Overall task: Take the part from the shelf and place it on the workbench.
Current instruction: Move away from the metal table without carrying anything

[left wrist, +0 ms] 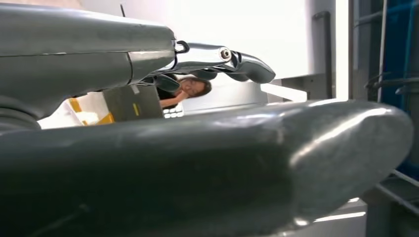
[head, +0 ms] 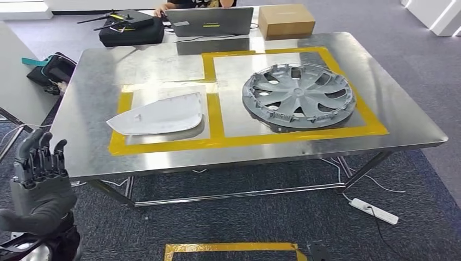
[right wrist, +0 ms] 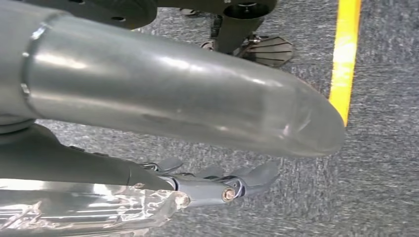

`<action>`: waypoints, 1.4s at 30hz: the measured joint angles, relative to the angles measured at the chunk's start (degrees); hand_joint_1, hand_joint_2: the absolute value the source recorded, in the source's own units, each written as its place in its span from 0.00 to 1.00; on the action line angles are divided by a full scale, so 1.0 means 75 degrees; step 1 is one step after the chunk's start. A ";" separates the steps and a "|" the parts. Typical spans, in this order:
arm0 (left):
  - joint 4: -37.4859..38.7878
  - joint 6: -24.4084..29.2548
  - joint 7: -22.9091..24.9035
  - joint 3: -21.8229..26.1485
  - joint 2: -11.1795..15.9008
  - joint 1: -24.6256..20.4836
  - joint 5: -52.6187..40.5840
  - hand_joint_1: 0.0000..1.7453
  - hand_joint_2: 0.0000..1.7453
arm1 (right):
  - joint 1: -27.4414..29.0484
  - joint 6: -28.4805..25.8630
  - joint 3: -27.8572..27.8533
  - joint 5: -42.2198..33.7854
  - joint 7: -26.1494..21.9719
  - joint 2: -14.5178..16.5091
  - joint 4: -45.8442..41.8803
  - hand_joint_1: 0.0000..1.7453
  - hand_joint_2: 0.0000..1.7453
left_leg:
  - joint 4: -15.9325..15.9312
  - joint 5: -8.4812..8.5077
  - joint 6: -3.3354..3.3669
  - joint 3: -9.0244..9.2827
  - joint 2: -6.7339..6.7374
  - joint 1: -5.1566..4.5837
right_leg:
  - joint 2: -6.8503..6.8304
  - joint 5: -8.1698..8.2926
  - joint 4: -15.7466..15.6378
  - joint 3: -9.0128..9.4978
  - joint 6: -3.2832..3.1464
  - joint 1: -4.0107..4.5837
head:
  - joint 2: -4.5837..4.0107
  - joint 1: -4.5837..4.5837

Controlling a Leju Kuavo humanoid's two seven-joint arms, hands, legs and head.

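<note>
A white curved shell part (head: 160,114) lies flat in the left yellow-taped box of the steel workbench (head: 163,65). In the right taped box rests a grey wheel cover (head: 299,95). My left hand (head: 41,179) is raised off the bench's near left corner, short of the edge, fingers upright and apart, holding nothing. The left wrist view has that left hand (left wrist: 197,163) close up, its fingers (left wrist: 237,64) extended. My right hand (right wrist: 173,98) hangs over grey carpet with straight fingers (right wrist: 237,182) and nothing in them.
At the bench's far edge stand a laptop (head: 209,22), a cardboard box (head: 286,20) and a black case (head: 130,30), with a person (head: 185,4) behind. A bag (head: 51,68) lies left of the bench. A power strip (head: 375,211) and yellow floor tape (head: 234,247) lie on the carpet.
</note>
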 joint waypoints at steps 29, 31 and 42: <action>0.0010 0.0250 0.0008 0.0048 -0.0053 0.0140 -0.0205 0.00 0.00 | 0.0089 -0.0017 -0.0032 0.0102 0.0104 -0.0015 0.0007 0.00 0.00 | 0.0493 0.0033 -0.0188 -0.0030 0.0038 0.0034 | -0.0059 -0.0014 -0.0207 0.0171 -0.0080 0.0006 | 0.0000 -0.0009; -0.0035 0.0277 0.0007 0.0050 -0.0042 0.0134 -0.0213 0.00 0.00 | 0.0069 -0.0024 -0.0041 0.0088 0.0086 -0.0026 0.0006 0.00 0.00 | -0.0194 -0.0095 -0.0082 0.0412 0.0031 -0.0002 | -0.0051 0.0148 -0.0222 0.0097 0.0008 0.0005 | 0.0000 -0.0010; -0.0097 0.0288 0.0006 0.0106 0.0041 0.0168 -0.0332 0.00 0.00 | -0.0090 0.0042 -0.0087 0.0091 -0.0014 -0.0040 0.0006 0.00 0.00 | -0.0254 0.0774 0.0280 -0.0598 0.0054 -0.0087 | -0.0058 -0.0935 0.1602 0.0081 0.0184 -0.0025 | 0.0000 0.0025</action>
